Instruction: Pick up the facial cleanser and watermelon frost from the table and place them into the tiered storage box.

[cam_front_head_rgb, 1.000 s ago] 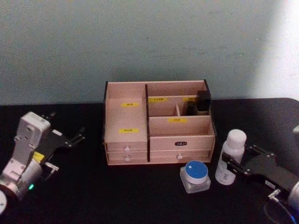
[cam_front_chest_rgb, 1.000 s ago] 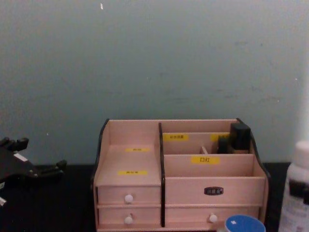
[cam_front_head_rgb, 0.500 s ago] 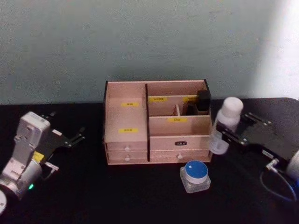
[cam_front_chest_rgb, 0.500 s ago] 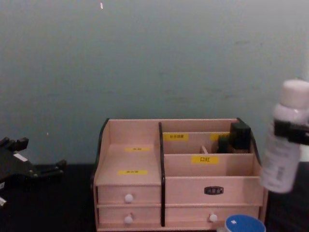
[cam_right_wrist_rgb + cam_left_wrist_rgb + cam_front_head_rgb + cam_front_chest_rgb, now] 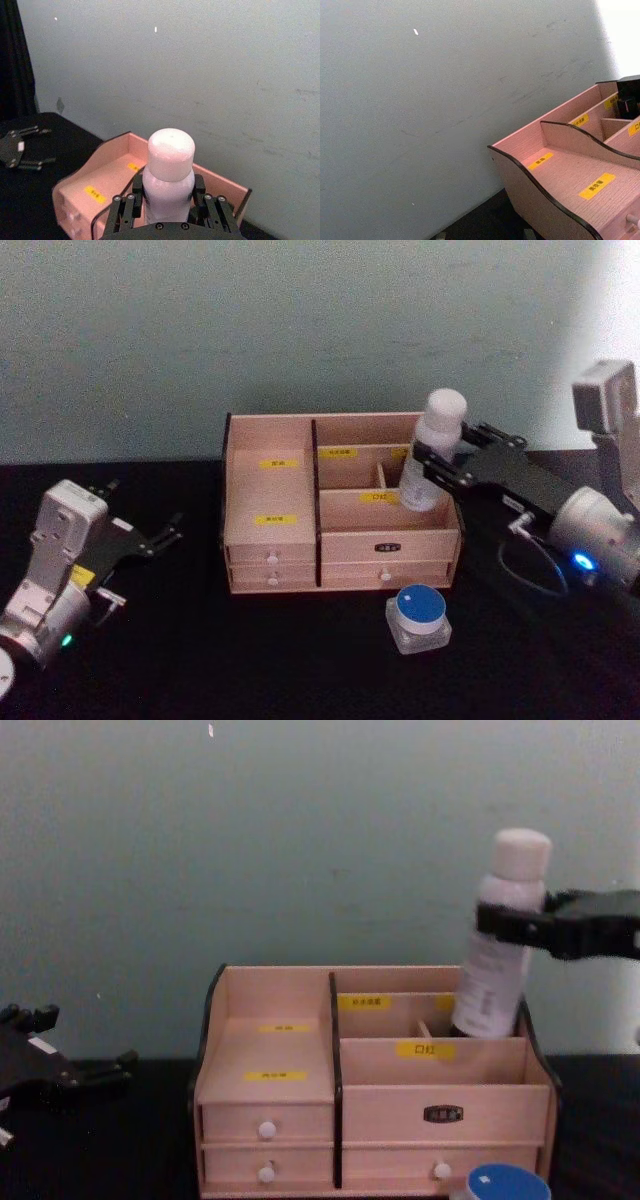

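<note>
facial cleanser (image 5: pixel 424 486) gripped in right hand (image 5: pixel 433 461), above tiered storage box (image 5: pixel 270 540)

1. The right gripper (image 5: pixel 432 462) now hangs above the tiered storage box's (image 5: pixel 250 498) right rear corner.
2. The white bottle (image 5: pixel 424 487) it clamps is off the table, tilted over the compartments.

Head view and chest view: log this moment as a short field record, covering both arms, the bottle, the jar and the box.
storage box: on the black table, drawers closed
right gripper: shut on the white bottle, raised over the box's right rear corner
white bottle: slightly tilted, cap up, base near the rear compartments' rim, not released
blue-lidded jar: on the table in front of the box's right end, untouched
left gripper: open, parked low at the table's left
</note>
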Robot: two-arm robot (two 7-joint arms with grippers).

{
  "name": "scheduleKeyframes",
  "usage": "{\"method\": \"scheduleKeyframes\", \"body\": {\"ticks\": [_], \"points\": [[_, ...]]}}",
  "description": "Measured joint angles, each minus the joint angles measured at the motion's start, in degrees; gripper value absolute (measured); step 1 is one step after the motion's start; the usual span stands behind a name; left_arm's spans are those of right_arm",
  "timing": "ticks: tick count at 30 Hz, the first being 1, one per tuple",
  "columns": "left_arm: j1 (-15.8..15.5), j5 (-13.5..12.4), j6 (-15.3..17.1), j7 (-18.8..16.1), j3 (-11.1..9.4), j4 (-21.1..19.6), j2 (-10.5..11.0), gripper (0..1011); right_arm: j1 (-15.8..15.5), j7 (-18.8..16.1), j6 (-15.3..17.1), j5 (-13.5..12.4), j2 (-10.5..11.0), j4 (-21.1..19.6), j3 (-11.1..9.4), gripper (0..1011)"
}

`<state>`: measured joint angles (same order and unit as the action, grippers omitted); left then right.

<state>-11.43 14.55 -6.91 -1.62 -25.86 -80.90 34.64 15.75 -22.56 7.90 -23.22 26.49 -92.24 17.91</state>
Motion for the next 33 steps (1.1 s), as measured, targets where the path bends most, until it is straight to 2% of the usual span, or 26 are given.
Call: {"method": "scheduleKeyframes", "body": {"ticks": [11, 16, 25, 33], "points": [[0.0, 0.0, 0.0, 0.0, 0.0, 0.0, 0.0, 1001, 9.2, -0.3, -0.1, 0.7, -5.3, 10.2, 3.0, 589], [0.0, 0.0, 0.0, 0.0, 0.0, 0.0, 0.0, 1002, 11.8, -0.7, 0.0, 1.1, -6.8, 13.8, 4.1, 589], [0.0, 0.0, 0.0, 0.0, 0.0, 0.0, 0.0, 1001, 15.2, -1.4, 0.1, 2.0, -9.3, 19.5, 6.0, 589], [0.0, 0.0, 0.0, 0.0, 0.0, 0.0, 0.0, 1001, 16.6, -1.7, -0.3, 2.3, -10.6, 22.8, 6.5, 589]]}}
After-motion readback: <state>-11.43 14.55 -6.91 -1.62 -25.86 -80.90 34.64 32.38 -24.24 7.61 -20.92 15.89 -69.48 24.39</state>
